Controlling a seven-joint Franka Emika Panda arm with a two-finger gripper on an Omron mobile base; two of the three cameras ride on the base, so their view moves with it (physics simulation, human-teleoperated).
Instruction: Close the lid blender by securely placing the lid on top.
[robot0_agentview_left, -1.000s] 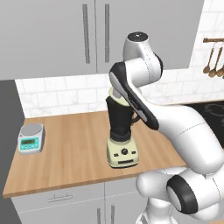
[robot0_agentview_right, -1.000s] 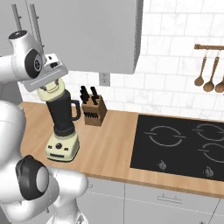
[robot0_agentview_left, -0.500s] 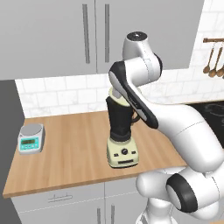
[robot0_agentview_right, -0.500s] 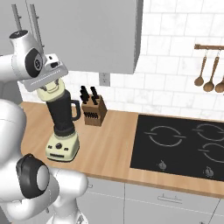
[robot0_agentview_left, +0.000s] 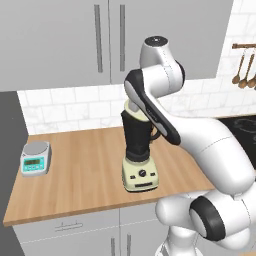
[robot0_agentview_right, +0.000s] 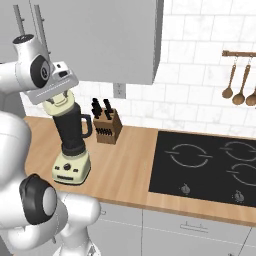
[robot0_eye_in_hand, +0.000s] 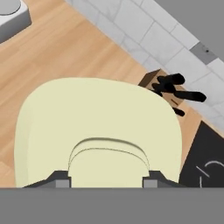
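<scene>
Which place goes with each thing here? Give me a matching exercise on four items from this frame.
Things:
1. lid
2. digital scale
3. knife block
4. wooden spoons

Places:
A. hanging on the wall rail above the cooktop
B. on top of the blender jar, under the end effector
C. at the counter's far left end
D. against the backsplash between the blender and cooktop

Pairs: 1-B, 2-C, 3-D, 4-A

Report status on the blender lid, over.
End effector closed on the lid's knob. Lid sitting at the mouth of the blender, slightly tilted. Nothing in the way; knife block stands apart.
</scene>
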